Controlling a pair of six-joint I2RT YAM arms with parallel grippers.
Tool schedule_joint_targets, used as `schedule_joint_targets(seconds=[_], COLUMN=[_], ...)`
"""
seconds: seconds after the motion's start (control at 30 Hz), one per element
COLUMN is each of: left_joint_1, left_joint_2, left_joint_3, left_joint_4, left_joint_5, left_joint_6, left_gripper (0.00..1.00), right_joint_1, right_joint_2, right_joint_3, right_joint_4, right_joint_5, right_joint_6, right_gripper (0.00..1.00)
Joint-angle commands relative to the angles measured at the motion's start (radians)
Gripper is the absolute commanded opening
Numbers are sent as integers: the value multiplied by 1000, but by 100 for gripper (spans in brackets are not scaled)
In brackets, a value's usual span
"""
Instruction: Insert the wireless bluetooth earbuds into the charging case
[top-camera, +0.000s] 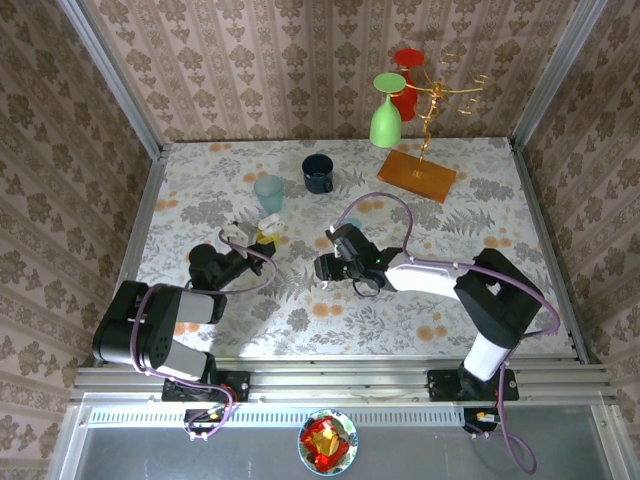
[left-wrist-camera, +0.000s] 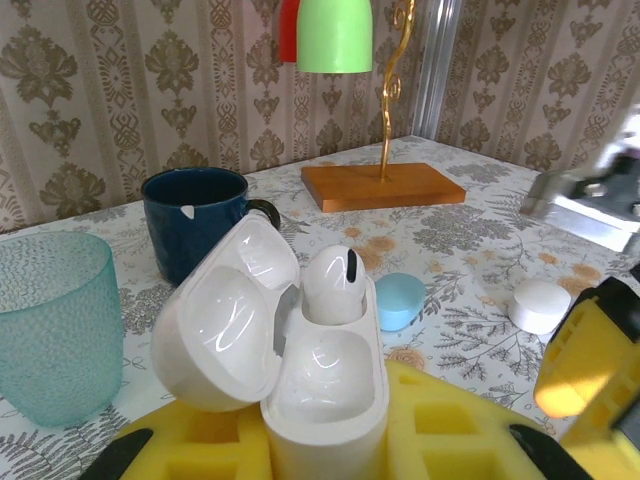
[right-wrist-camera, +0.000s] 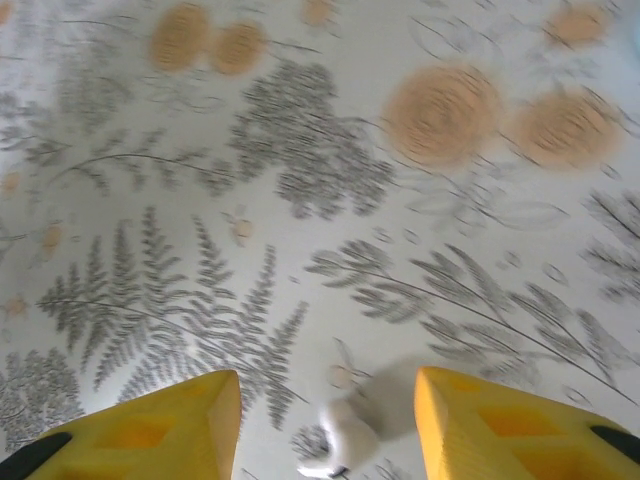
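Note:
My left gripper (left-wrist-camera: 325, 450) is shut on the white charging case (left-wrist-camera: 325, 400), which stands upright between its yellow fingers. The case's lid (left-wrist-camera: 225, 320) is swung open to the left. One white earbud (left-wrist-camera: 333, 285) sits in the far socket and the near socket is bare. In the top view the case (top-camera: 270, 226) is held left of centre. My right gripper (right-wrist-camera: 326, 390) hangs open over the floral cloth. A second white earbud (right-wrist-camera: 345, 440) lies on the cloth between its yellow fingers, touching neither. In the top view the right gripper (top-camera: 322, 268) is near the table's middle.
A teal tumbler (left-wrist-camera: 50, 325) and a dark blue mug (left-wrist-camera: 200, 220) stand behind the case. A light blue cap (left-wrist-camera: 400, 300) and a white cap (left-wrist-camera: 540, 305) lie to its right. A gold rack on a wooden base (top-camera: 416, 175) holds green and red glasses at the back right.

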Motion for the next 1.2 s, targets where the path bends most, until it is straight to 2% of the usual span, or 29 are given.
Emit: schedule_joint_targets(seconds=[0.0, 0.1, 0.4, 0.53, 0.9, 1.17], left_joint_1=[6, 1, -2, -2, -2, -2], left_joint_2=[-18, -19, -15, -15, -21, -39], left_joint_3=[1, 1, -1, -1, -8, -16], left_joint_4=[25, 25, 25, 24, 26, 24], left_joint_5=[48, 48, 44, 43, 33, 27], left_joint_6=[34, 48, 51, 52, 55, 56], left_gripper=[1, 2, 2, 2, 2, 2], right_joint_1=[-35, -53, -58, -56, -60, -73], right_joint_2=[32, 72, 208, 236, 249, 154], right_joint_3=[74, 130, 238, 258, 272, 260], right_joint_4=[-228, -313, -383, -419, -492, -603], right_joint_5=[-100, -171, -301, -318, -240, -139], right_joint_6=[85, 83, 83, 76, 55, -13], right_gripper=[49, 45, 39, 36, 22, 21])
